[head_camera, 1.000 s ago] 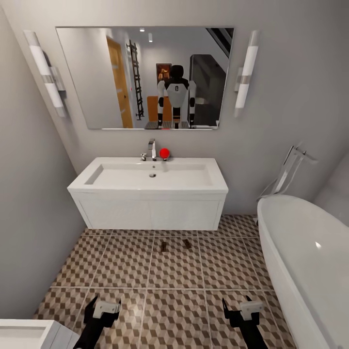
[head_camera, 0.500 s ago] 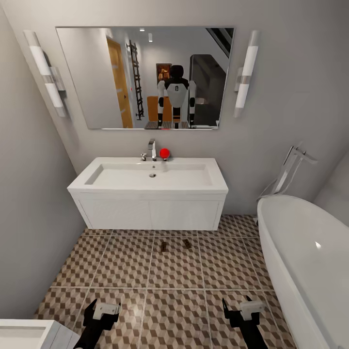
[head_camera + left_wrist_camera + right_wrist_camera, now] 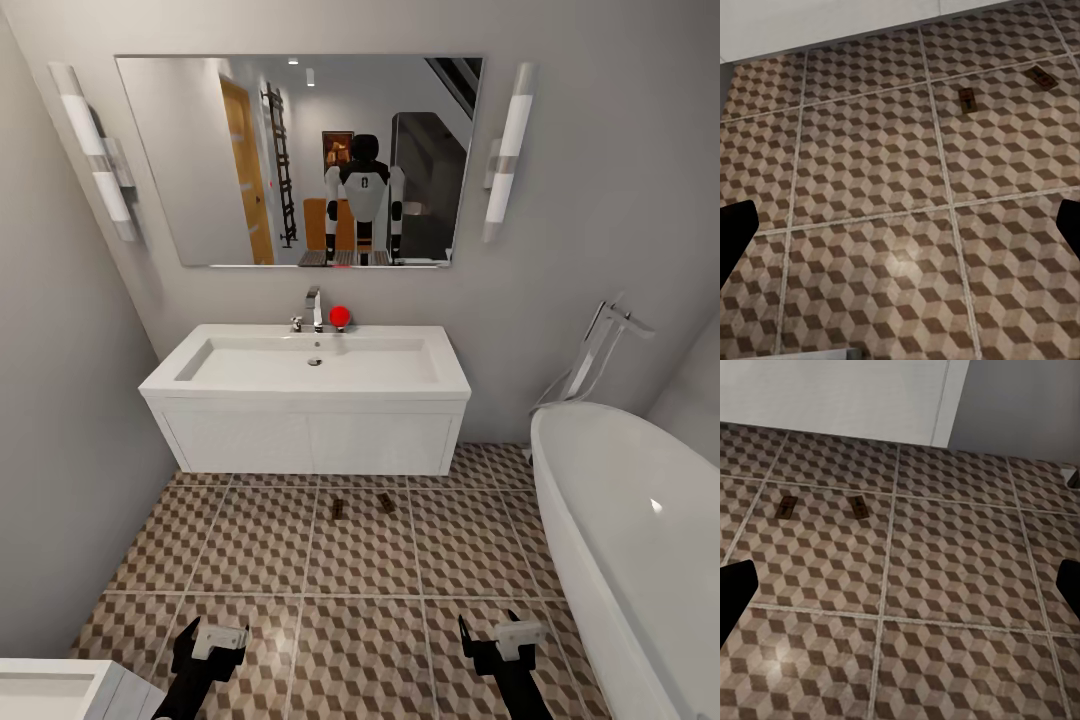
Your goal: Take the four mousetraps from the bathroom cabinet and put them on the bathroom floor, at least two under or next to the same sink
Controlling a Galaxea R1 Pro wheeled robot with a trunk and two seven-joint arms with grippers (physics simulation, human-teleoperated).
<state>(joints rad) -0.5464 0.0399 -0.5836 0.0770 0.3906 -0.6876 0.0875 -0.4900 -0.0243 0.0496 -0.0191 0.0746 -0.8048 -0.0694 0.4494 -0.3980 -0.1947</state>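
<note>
Two mousetraps (image 3: pixel 338 510) (image 3: pixel 386 502) lie on the floor (image 3: pixel 260 545) just in front of the sink (image 3: pixel 305 385), near each other but apart. Left claw (image 3: pixel 208 645) and right claw (image 3: pixel 500 640) hang low over the tiles, both spread wide, holding nothing. Only two traps visible; by my read two are still to fetch.

Risks: base rolling forward over the laid traps, or a turn clipping the tub (image 3: pixel 640 540). Traps are tiny, easy to lose against the cube pattern.

No readable writing or labels anywhere.
</note>
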